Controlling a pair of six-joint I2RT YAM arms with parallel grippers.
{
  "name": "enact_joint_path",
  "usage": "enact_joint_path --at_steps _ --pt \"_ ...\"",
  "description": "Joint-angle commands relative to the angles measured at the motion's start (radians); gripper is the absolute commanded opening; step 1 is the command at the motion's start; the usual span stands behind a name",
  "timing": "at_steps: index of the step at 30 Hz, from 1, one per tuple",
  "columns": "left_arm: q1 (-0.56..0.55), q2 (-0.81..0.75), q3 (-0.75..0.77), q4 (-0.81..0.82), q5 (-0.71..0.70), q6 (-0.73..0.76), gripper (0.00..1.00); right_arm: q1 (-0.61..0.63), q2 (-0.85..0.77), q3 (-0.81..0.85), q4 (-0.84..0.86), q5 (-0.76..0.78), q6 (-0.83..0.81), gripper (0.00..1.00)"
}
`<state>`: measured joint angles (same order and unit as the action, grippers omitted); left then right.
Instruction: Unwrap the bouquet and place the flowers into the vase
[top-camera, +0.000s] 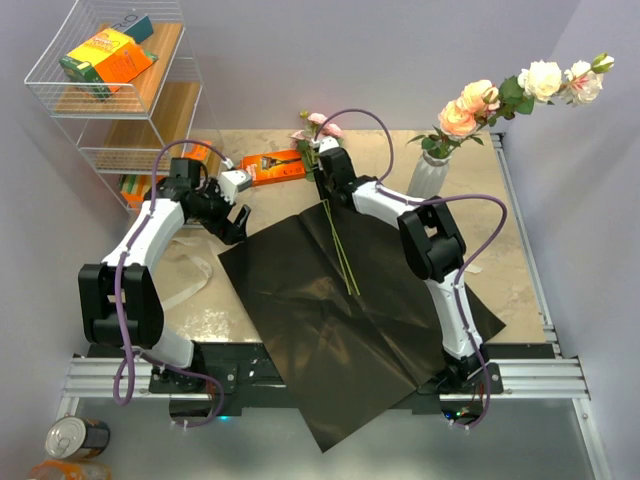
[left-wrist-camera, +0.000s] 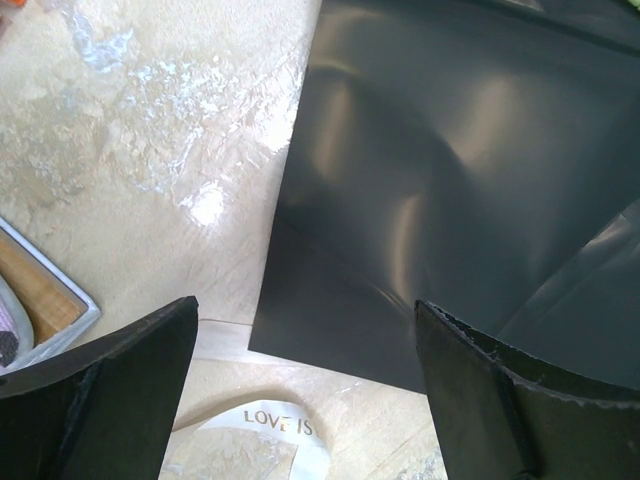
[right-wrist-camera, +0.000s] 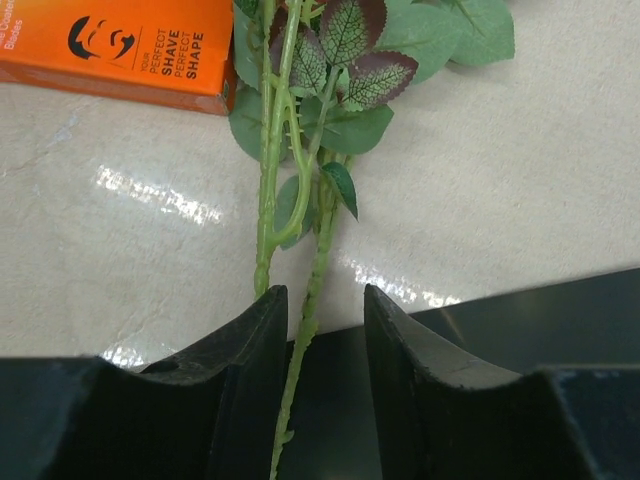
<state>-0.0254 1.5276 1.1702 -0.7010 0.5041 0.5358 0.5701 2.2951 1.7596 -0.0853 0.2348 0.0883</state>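
The black wrapping paper (top-camera: 330, 310) lies unfolded across the table's middle, with two thin green stems (top-camera: 340, 250) on it. Their pink blooms (top-camera: 318, 124) reach past the paper's far edge. My right gripper (top-camera: 320, 172) is low over those stems. In the right wrist view it (right-wrist-camera: 318, 300) stands narrowly open, one stem (right-wrist-camera: 312, 280) between the fingers and a second stem (right-wrist-camera: 265, 200) running behind the left finger. My left gripper (top-camera: 238, 213) hovers wide open (left-wrist-camera: 305, 303) over the paper's left corner (left-wrist-camera: 300, 340), holding nothing. The white vase (top-camera: 430, 172) at the back right holds several roses (top-camera: 470, 105).
An orange razor box (top-camera: 275, 166) lies just left of the blooms, and also shows beside the leaves in the right wrist view (right-wrist-camera: 115, 45). A white "LOVE IS" ribbon (left-wrist-camera: 280, 420) and clear film (left-wrist-camera: 150, 130) lie left of the paper. A wire shelf (top-camera: 110, 80) stands at the back left.
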Motion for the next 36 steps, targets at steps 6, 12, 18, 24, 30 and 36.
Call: enact_joint_path --at_steps 6,12,18,24,30,36 --pt "0.019 -0.012 -0.033 0.035 0.028 0.012 0.93 0.002 -0.164 -0.097 0.147 -0.043 0.034 0.42" --pt "0.022 -0.015 -0.04 0.04 0.028 0.015 0.93 0.007 -0.174 -0.121 0.156 -0.112 0.018 0.42" --pt "0.025 -0.02 -0.04 0.038 0.028 0.018 0.93 0.005 -0.112 -0.063 0.09 -0.147 0.008 0.4" --pt "0.025 -0.023 -0.04 0.037 0.028 0.021 0.93 0.005 -0.083 -0.057 0.088 -0.16 0.008 0.38" --pt "0.025 -0.021 -0.038 0.034 0.028 0.023 0.93 0.005 -0.062 -0.054 0.088 -0.172 0.008 0.37" --pt "0.051 -0.018 -0.038 0.035 0.031 0.024 0.93 0.004 -0.048 -0.06 0.091 -0.183 0.013 0.37"
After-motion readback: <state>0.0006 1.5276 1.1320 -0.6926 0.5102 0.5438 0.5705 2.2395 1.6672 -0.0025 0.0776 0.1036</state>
